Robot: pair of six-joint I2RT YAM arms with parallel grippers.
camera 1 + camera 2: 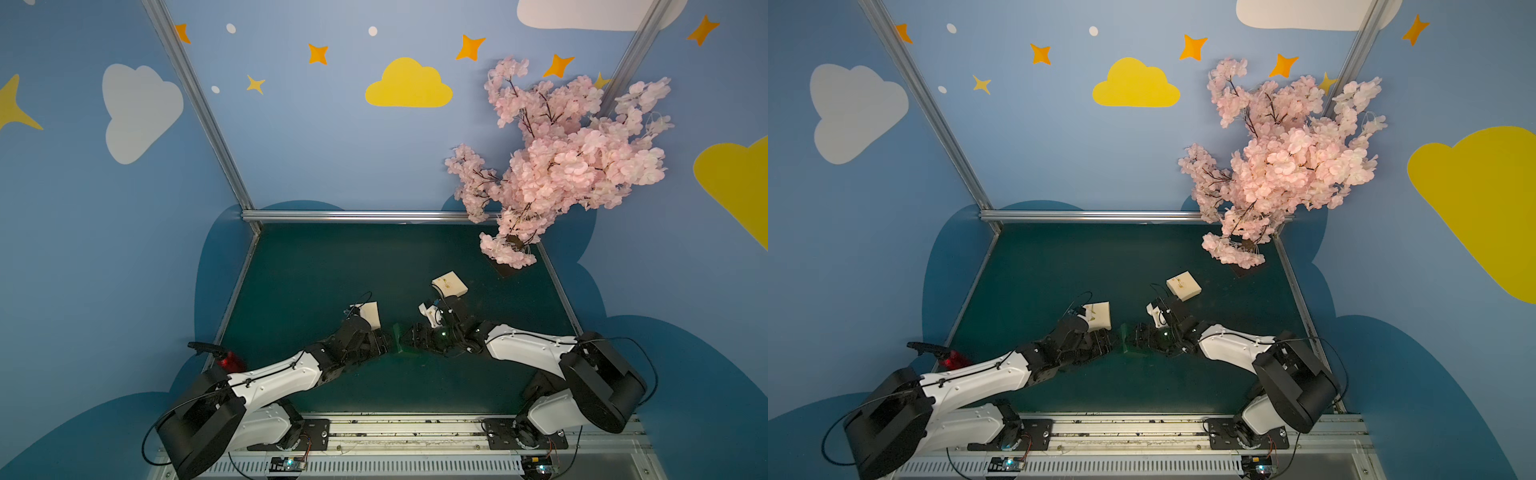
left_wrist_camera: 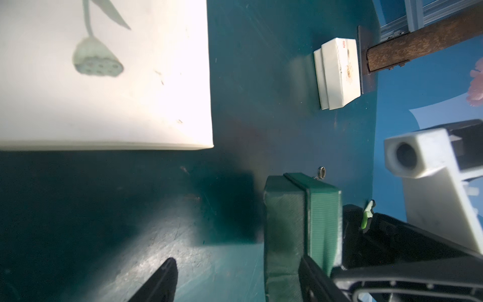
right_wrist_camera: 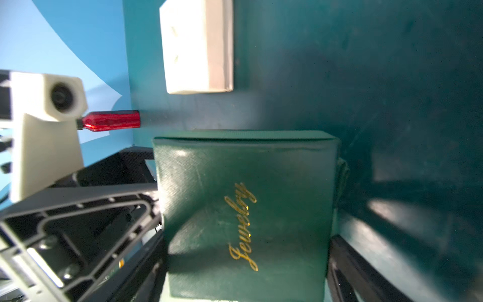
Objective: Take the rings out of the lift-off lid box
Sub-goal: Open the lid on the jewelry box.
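While on edge, green box (image 3: 243, 209) in grip of wide right fingers (image 3: 345, 274); left fingers (image 2: 162, 279) apart; ring (image 2: 322, 172) upright

In both top views the green box (image 1: 400, 338) (image 1: 1126, 336) is mostly hidden between the left arm (image 1: 349, 345) and the right arm (image 1: 432, 338), and the rings (image 2: 322, 172) are too small to find there. The left wrist view cuts off the cream box (image 2: 104, 78). One ring seems half hidden behind the green box, whose inside shows nowhere.
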